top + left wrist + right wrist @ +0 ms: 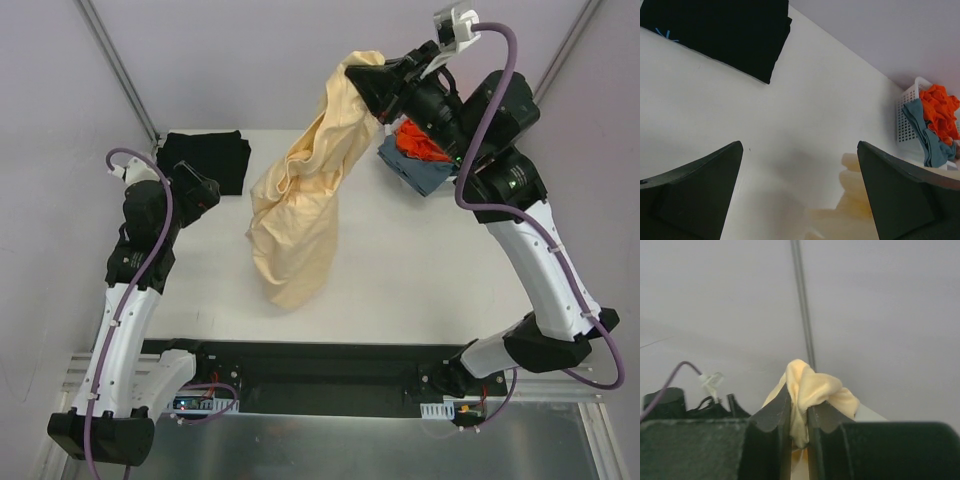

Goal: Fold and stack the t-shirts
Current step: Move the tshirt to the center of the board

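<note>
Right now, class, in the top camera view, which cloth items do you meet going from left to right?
black t-shirt → cream-yellow t-shirt → blue and orange clothes

a robot lab: white table [420, 270], bare grey walls [250, 60] (metal poles [118, 68]).

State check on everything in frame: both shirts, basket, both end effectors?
cream-yellow t-shirt: unfolded, pinched at one bunch and lifted, lower end hanging above the table.
black t-shirt: folded, flat at the table's far left corner.
basket: holds an orange cloth and a blue cloth.
left end effector: open, empty.
right end effector: shut on the cream-yellow t-shirt.
</note>
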Motion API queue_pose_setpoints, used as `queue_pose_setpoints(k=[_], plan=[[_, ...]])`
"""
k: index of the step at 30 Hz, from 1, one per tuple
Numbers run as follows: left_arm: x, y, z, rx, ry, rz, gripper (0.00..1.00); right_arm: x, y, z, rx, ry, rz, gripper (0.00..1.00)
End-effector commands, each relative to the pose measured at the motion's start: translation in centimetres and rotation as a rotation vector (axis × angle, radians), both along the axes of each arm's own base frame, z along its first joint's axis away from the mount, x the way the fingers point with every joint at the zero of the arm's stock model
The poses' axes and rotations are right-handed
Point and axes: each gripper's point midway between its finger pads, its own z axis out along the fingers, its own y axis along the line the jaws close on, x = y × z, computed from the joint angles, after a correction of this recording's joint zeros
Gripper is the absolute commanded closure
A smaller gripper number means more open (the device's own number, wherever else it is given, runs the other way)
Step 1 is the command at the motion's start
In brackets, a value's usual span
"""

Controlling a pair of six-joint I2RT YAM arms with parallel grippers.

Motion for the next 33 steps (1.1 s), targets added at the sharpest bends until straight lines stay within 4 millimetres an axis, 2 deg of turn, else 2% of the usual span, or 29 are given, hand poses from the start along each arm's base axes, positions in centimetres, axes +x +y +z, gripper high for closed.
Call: queue_pose_setpoints(k=[1, 2, 3, 4, 5, 6, 7, 8, 9, 10, 11, 12, 13, 15, 16, 19, 20, 21, 23, 27, 30, 33], plan=[[-0.4, 1.1, 1.1, -0.051, -0.06, 0.093, 0.01, 4.2, -5.7, -1.6, -0.04, -0.012, -0.375, 0.89], [-0.5, 1.2, 1.0, -0.065, -0.059, 0.101, 0.01, 5.4, -6.6, -6.1, -0.106, 0.063, -0.433, 0.86], [-0.7, 1.2, 1.1, -0.07, -0.066, 0.103, 0.01, 6.8, -8.9, -8.7, -0.13, 0.119, -0.529, 0.84], [-0.8, 1.2, 0.7, -0.07, -0.057, 0.107, 0.01, 7.6, -10.1, -12.1, -0.139, 0.205, -0.563, 0.81], [-0.8, 1.4, 0.4, -0.077, -0.054, 0.121, 0.01, 7.7, -11.5, -18.3, -0.221, 0.326, -0.596, 0.8], [-0.9, 1.4, -0.2, -0.075, -0.041, 0.125, 0.01, 8.6, -14.7, -22.4, -0.238, 0.439, -0.678, 0.79], [-0.9, 1.5, -0.5, -0.074, -0.033, 0.127, 0.01, 8.5, -16.4, -26.0, -0.209, 0.576, -0.717, 0.77], [-1.0, 1.5, -1.0, -0.069, -0.019, 0.126, 0.01, 7.5, -18.3, -30.5, -0.259, 0.725, -0.756, 0.76], [-0.9, 1.4, -1.6, -0.068, -0.001, 0.121, 0.01, 6.6, -21.8, -36.3, -0.305, 0.884, -0.837, 0.71], [-0.9, 1.2, -2.1, -0.069, 0.02, 0.113, 0.01, 5.7, -23.0, -38.9, -0.324, 0.97, -0.855, 0.54], [-0.8, 1.0, -2.5, -0.072, 0.036, 0.104, 0.01, 4.3, -23.7, -41.7, -0.366, 1.069, -0.845, 0.43], [-0.6, 0.4, -3.5, -0.078, 0.072, 0.074, 0.01, 3.3, -24.7, -43.5, -0.393, 1.128, -0.863, 0.29], [-0.6, 0.0, -4.2, -0.086, 0.101, 0.053, 0.01, 2.8, -24.9, -44.3, -0.43, 1.147, -0.857, 0.04], [-0.3, -1.2, -5.8, -0.105, 0.165, -0.002, 0.01, 2.3, -24.8, -44.8, -0.466, 1.157, -0.829, 0.03], [-0.4, -2.5, -6.3, -0.134, 0.192, -0.067, 0.01, 2.4, -24.6, -44.7, -0.463, 1.149, -0.814, 0.03], [-0.4, -5.2, -8.6, -0.203, 0.298, -0.204, 0.01, 3.5, -22.8, -43.8, -0.418, 1.107, -0.718, 0.03], [-0.4, -5.8, -9.1, -0.22, 0.324, -0.23, 0.01, 3.9, -21.3, -43.3, -0.394, 1.087, -0.638, 0.03], [-0.1, -6.2, -10.4, -0.237, 0.375, -0.248, 0.01, 4.0, -20.7, -43.1, -0.397, 1.071, -0.603, 0.03], [-0.1, -7.0, -11.5, -0.265, 0.424, -0.284, 0.01, 4.4, -19.6, -43.0, -0.394, 1.055, -0.543, 0.03], [0.2, -7.6, -15.3, -0.294, 0.559, -0.29, 0.01, 4.4, -18.8, -43.8, -0.42, 1.069, -0.508, 0.03], [0.2, -7.8, -17.3, -0.308, 0.63, -0.29, 0.05, 4.1, -18.6, -44.6, -0.434, 1.089, -0.498, 0.03], [0.4, -7.7, -19.5, -0.304, 0.698, -0.28, 0.13, 3.7, -18.6, -45.3, -0.446, 1.109, -0.499, 0.03]])
